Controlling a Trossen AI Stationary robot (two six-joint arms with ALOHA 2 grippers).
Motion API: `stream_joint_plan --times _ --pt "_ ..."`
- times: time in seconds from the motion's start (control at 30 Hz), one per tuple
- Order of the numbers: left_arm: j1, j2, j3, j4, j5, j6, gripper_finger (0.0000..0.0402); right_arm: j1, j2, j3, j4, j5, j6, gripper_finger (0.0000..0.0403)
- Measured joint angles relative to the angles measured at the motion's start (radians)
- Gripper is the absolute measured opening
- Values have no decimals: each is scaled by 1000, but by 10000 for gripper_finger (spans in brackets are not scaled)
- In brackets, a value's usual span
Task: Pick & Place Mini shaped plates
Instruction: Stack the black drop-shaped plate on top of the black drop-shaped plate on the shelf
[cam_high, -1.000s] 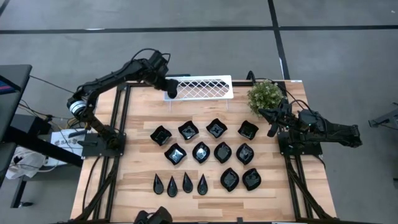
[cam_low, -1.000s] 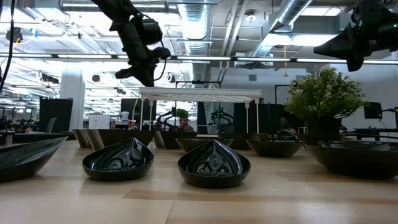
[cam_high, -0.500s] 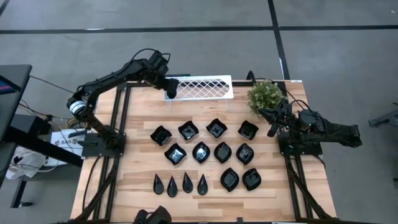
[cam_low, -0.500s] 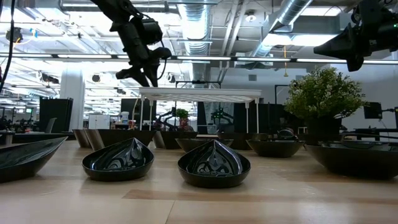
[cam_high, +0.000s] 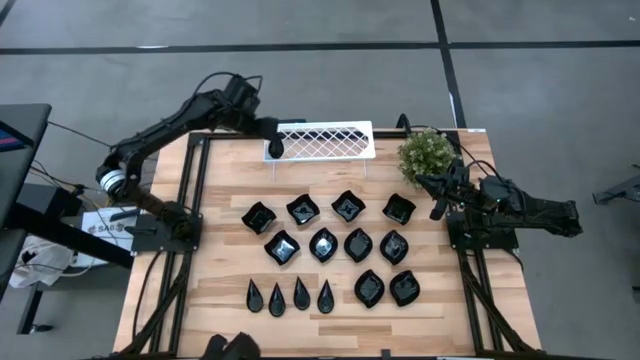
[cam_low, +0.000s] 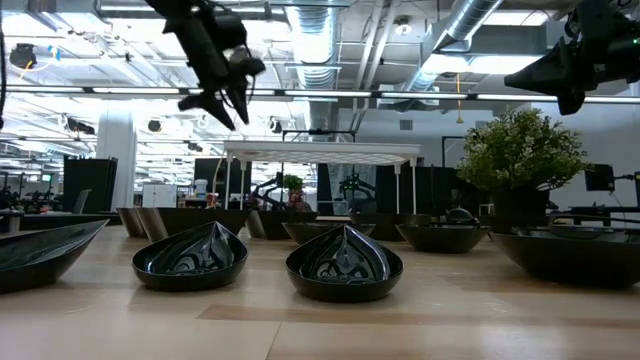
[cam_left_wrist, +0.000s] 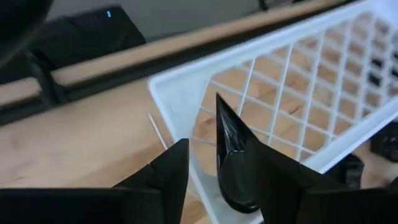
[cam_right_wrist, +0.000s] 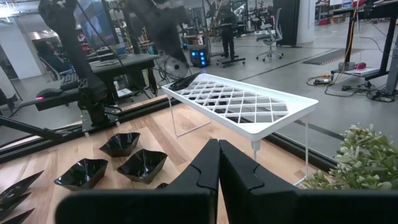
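Note:
Several glossy black mini shaped plates (cam_high: 330, 245) rest in rows on the wooden table, with narrow teardrop ones (cam_high: 288, 296) near the front left. One teardrop plate (cam_left_wrist: 231, 155) lies on the left end of the white lattice rack (cam_high: 325, 140), at its near corner. My left gripper (cam_high: 270, 132) hangs open just above that plate, a finger on either side and clear of it; the low view shows it (cam_low: 222, 100) above the rack's top. My right gripper (cam_high: 437, 210) waits shut in the air at the table's right edge.
A small green bushy plant (cam_high: 428, 152) stands at the far right corner, beside the rack's right end. The rack stands on thin legs (cam_right_wrist: 173, 118) along the far edge. Bare wood lies between the rack and the first row of plates.
My left gripper has opened and let go of the teardrop plate. It has then risen and drawn back a little toward the far left corner. The plate has stayed on the rack's left end.

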Motion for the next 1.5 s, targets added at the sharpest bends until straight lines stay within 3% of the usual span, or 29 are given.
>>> stream_joint_plan --times 0.23,0.5,0.93,1.2,1.5 --pt "-76 -163 1 -80 0 -26 154 0 0 0 0 0 0 1" --pt "-325 -342 -53 -166 1 -183 154 0 0 0 0 0 0 1" --pt "-726 -603 -367 -169 -4 -725 153 0 0 0 -1 0 0 1" --pt "-1010 -636 -483 -163 -4 -1013 153 0 0 0 -1 0 0 1" --pt "-1282 -530 -518 -143 -27 -1291 153 0 0 0 -1 0 -1 1"
